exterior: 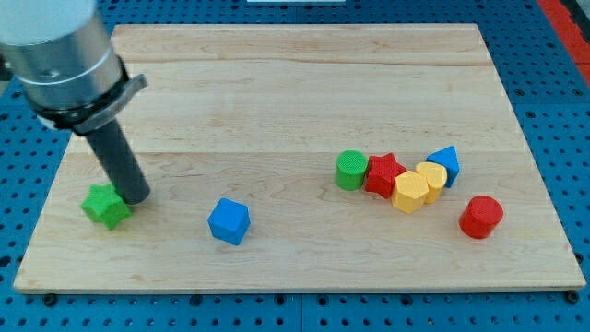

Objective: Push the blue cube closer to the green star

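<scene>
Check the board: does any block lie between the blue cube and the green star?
No. The wood between the blue cube and the green star is bare. My tip rests at the star's right edge, on the cube's side.

There is one view only, so no overlap with another. It looks down on the wooden board (295,111) from above and from the board's near long edge, tilted forward: the far edge at the view's top appears shorter than the near edge at the view's bottom, and the side edges slant inward. The whole board fits in the frame (its corners just inside), with blue perforated table (553,83) showing around it. The arm's grey housing (64,55) enters from the view's top left corner, cropped by the frame, close to the lens.
</scene>
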Robot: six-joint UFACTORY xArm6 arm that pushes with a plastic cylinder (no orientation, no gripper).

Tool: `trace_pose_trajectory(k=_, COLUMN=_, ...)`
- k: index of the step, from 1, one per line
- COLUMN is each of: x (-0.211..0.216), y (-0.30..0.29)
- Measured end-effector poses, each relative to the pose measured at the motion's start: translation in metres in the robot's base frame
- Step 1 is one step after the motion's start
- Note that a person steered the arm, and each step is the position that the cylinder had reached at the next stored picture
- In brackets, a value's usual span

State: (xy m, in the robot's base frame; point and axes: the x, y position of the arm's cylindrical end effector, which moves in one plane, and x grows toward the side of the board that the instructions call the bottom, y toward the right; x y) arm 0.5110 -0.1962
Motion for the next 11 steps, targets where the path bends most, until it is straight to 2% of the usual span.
trace_pose_trajectory(k=2, x=-0.029, y=0.144)
trace_pose_trajectory(k=3, x=0.007, y=0.2)
trace_pose_trajectory(k=4, x=0.041, y=0.178)
trace_pose_trajectory(k=5, x=0.05, y=0.127)
trace_pose_trajectory(k=8, x=0.018, y=0.068)
trace_pose_trajectory(k=11, x=-0.03, y=0.063)
